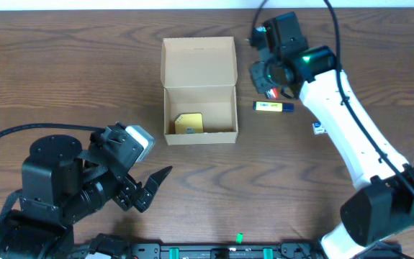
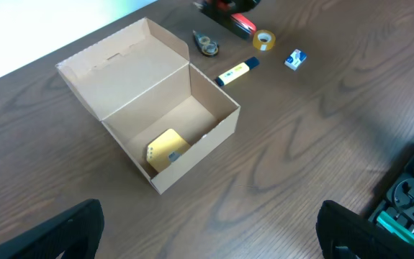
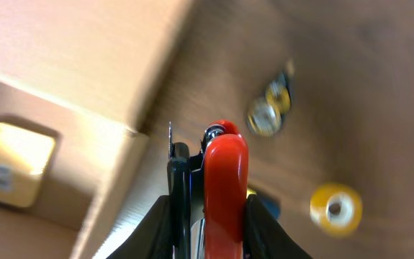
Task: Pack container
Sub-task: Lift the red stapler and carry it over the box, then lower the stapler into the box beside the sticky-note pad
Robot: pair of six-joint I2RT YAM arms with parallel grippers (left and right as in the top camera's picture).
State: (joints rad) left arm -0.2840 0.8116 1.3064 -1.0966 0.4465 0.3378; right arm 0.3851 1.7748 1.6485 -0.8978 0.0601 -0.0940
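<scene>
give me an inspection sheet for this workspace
surface: wood-grain table, no spills seen
job's things: box open, flap folded back, yellow box inside
clutter: marker, tape roll, small round item and blue-white item, loose to the right of the box
grippers: left gripper open and empty, in front of the box; right gripper shut on red tool, beside the box
cables: black cable arcs through the air to the left arm; another cable runs over the right arm
surroundings: nothing seen
</scene>
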